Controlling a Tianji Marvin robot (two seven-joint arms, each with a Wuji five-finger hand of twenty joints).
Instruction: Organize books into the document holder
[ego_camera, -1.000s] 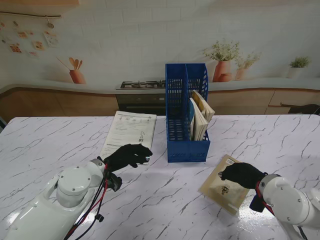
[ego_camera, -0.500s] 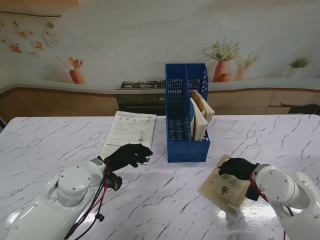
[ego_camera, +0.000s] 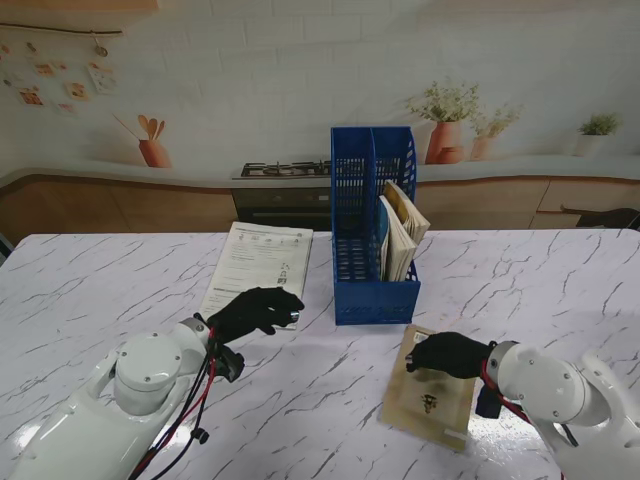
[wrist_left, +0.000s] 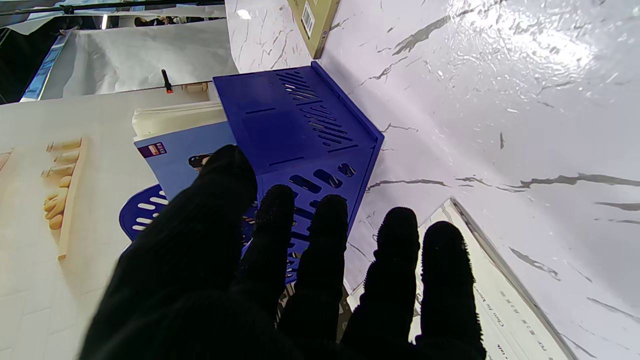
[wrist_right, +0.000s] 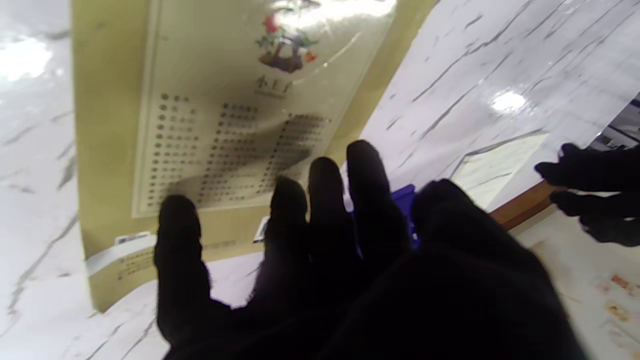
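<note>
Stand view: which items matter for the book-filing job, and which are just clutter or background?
Job items:
- blue document holder, books already in its right slot
- tan book under the right robot hand
- white booklet by the left robot hand

Just background:
- stove
- potted plants
</note>
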